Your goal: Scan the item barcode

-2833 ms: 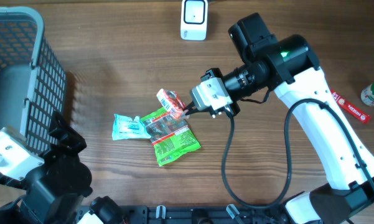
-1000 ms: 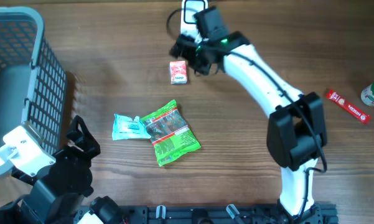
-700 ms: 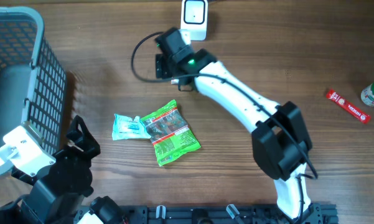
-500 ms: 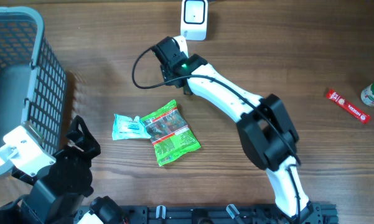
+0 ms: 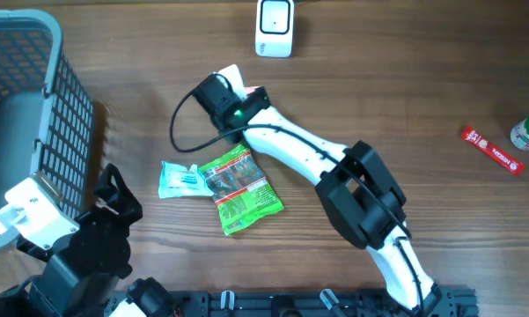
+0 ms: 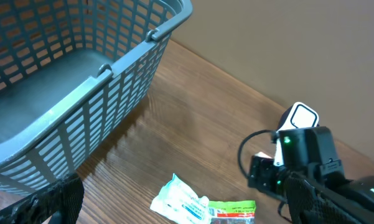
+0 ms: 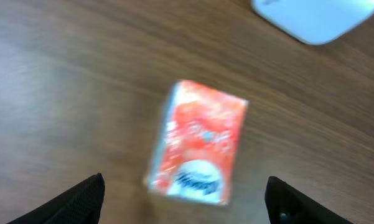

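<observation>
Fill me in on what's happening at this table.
The right gripper hovers with its jaws open over a small red packet, which lies flat on the wood a little way from the white scanner. Nothing is gripped. The left gripper is open and empty, parked beside the basket. A green packet and a blue packet lie mid-table, untouched.
</observation>
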Tool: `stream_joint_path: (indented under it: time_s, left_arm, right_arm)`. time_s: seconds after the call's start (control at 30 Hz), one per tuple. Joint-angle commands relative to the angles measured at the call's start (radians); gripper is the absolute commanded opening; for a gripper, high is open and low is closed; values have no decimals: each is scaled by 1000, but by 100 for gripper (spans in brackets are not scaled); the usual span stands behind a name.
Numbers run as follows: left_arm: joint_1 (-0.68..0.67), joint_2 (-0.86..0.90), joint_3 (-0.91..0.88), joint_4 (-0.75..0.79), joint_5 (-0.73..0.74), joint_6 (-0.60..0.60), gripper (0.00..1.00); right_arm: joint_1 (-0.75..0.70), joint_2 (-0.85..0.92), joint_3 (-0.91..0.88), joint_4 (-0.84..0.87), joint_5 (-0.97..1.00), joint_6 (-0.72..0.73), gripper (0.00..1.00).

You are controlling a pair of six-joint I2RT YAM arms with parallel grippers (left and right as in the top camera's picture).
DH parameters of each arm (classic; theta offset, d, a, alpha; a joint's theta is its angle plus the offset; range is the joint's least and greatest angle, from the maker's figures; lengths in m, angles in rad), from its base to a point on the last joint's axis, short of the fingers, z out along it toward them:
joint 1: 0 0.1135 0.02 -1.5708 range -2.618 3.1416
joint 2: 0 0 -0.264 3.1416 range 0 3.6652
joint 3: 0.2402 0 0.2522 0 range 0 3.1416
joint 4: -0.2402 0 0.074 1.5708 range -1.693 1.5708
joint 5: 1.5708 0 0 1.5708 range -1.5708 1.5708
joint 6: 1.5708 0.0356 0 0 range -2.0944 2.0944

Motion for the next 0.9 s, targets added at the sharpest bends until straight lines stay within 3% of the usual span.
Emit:
stream_joint_path:
  time_s: [0.0, 0.13, 0.53, 0.57, 0.6, 0.67, 0.73, 0.87]
  left_arm:
    - [-7, 6, -6, 0, -5, -12, 100]
    - [-7, 6, -6, 0, -5, -12, 100]
    - [-7, 6, -6, 0, -5, -12, 100]
    - [-7, 6, -6, 0, -5, -12, 100]
    - [-7, 6, -6, 0, -5, -12, 100]
    - [-7, 6, -6, 0, -5, -12, 100]
    - [-7, 6, -6, 0, -5, -12, 100]
    - [-7, 6, -6, 0, -5, -12, 100]
  right_arm:
    - [14, 12, 8, 14, -3, -16, 82]
    - [8, 60, 8, 18, 6, -6, 78]
    - [-31, 175, 8, 19, 16, 33, 76]
    - [-36, 180, 8, 15, 16, 33, 70]
    - [-39, 182, 8, 11, 16, 34, 58]
    - [-46, 182, 8, -3, 16, 34, 24]
    - [-48, 182, 8, -22, 17, 33, 5]
    - [-49, 180, 13, -80, 72, 32, 4]
